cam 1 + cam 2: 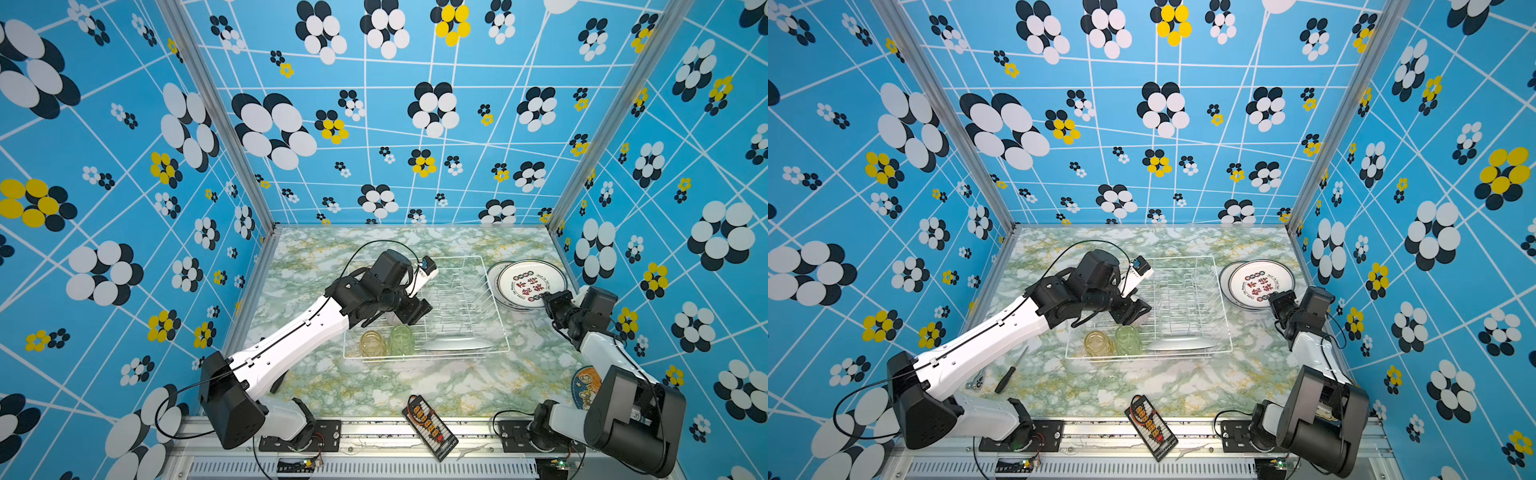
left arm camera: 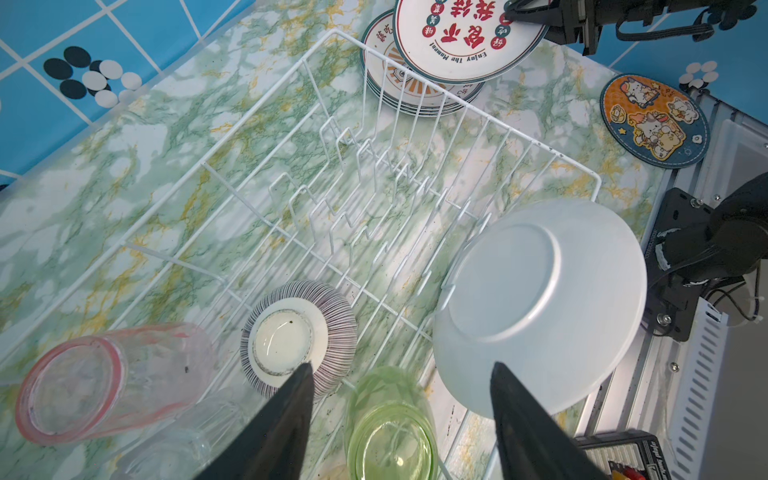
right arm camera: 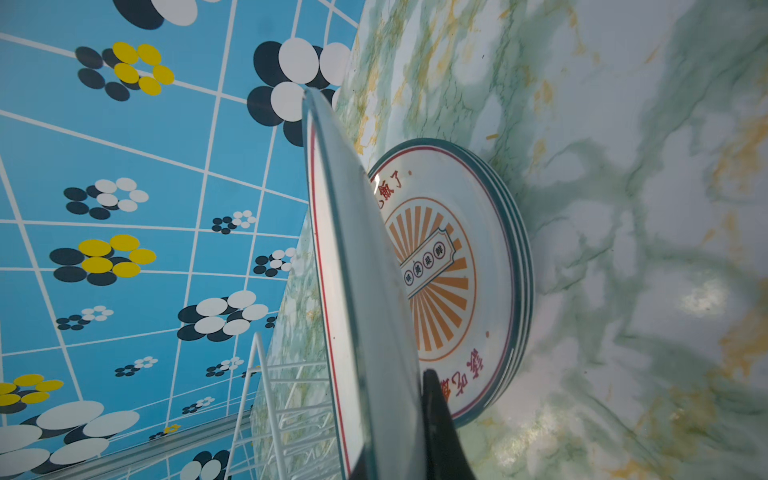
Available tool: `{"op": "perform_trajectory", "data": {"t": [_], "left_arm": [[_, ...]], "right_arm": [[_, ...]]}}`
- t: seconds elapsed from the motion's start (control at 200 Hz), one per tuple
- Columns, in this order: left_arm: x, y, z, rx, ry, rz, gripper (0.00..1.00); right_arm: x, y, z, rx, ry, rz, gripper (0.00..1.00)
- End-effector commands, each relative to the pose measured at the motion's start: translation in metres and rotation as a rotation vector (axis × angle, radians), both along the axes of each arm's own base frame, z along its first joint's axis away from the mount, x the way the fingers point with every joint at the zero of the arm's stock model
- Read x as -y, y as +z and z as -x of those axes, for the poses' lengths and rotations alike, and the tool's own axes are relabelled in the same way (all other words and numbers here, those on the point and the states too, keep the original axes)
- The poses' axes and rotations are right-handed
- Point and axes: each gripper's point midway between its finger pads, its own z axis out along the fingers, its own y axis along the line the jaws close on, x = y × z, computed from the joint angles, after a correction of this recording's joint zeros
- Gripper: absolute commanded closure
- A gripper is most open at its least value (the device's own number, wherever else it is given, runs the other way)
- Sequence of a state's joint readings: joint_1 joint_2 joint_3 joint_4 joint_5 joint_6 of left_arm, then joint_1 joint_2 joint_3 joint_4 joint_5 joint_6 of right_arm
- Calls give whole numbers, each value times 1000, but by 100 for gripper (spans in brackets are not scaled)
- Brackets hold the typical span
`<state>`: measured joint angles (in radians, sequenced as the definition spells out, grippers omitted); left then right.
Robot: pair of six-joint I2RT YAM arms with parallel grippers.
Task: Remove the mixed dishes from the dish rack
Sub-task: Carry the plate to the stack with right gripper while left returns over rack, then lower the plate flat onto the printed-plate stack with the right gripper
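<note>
- The dish rack [image 2: 353,199] sits at the centre of the table in both top views. Its upright slots are bare except for one white plate [image 1: 457,344] leaning at the near edge.
- In the rack's lower left corner rest the yellow glass [image 1: 372,343] and green glass [image 1: 401,338]. The left wrist view adds a pink glass [image 2: 104,378] and an upturned striped bowl [image 2: 299,336] beside them.
- My left claw [image 2: 401,365] hangs spread above that bowl and the green glass, touching nothing. I judge it is placed there to choose the next pick.
- My right claw [image 1: 542,296] pinches a printed plate [image 1: 530,284] by its near rim. The plate is tilted just over the plate stack [image 3: 453,270] at the rack's right, so it can land flat on top.
</note>
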<state>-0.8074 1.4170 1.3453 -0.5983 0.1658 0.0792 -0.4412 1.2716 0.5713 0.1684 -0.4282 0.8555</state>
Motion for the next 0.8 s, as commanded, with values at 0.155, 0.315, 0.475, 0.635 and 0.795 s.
{"op": "perform_trajectory", "data": {"t": [0.155,0.315,0.475,0.635,0.795], "left_arm": [[4,0,-3,22,-9,-39,32],[7,1,-6,22,-8,-38,32],[8,0,-6,17,-8,-44,32],[9,-3,-6,10,-5,-49,32],[12,-5,-6,3,-9,-52,32]], "right_arm": [[1,8,-15,71,21,-9,100],[-1,1,-19,72,32,-36,100],[-1,-6,-21,64,32,-49,100],[-5,-17,-23,55,49,-86,100],[-4,-27,-23,34,48,-96,100]]}}
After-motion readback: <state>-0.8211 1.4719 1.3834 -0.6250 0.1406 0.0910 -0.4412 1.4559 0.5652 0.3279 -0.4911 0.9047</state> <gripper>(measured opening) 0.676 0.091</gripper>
